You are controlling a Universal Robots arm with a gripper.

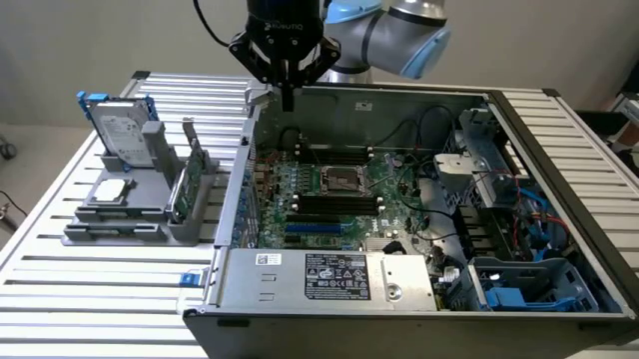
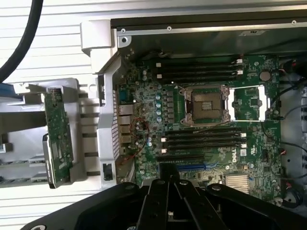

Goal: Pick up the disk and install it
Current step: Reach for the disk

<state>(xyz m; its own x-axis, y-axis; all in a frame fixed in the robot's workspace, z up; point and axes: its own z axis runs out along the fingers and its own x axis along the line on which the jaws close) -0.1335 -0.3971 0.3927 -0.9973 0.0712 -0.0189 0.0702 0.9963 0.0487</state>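
Observation:
The disk [image 1: 122, 129] is a silver-grey drive with a white label and a blue frame. It stands upright in the grey holder [image 1: 130, 217] at the exterior view's left, on the slatted table. My gripper [image 1: 286, 99] hangs above the back left corner of the open computer case [image 1: 330, 288], well to the right of the disk and apart from it. Its two black fingers are pressed together and hold nothing. In the wrist view the shut gripper [image 2: 169, 181] points down over the motherboard [image 2: 201, 143].
A small square CPU chip [image 1: 112, 191] lies flat on the holder, and a thin green card [image 1: 190, 183] [image 2: 57, 139] stands upright in it. Inside the case are the CPU socket [image 1: 340, 179], cables, and blue drive bays [image 1: 519, 292] at the front right.

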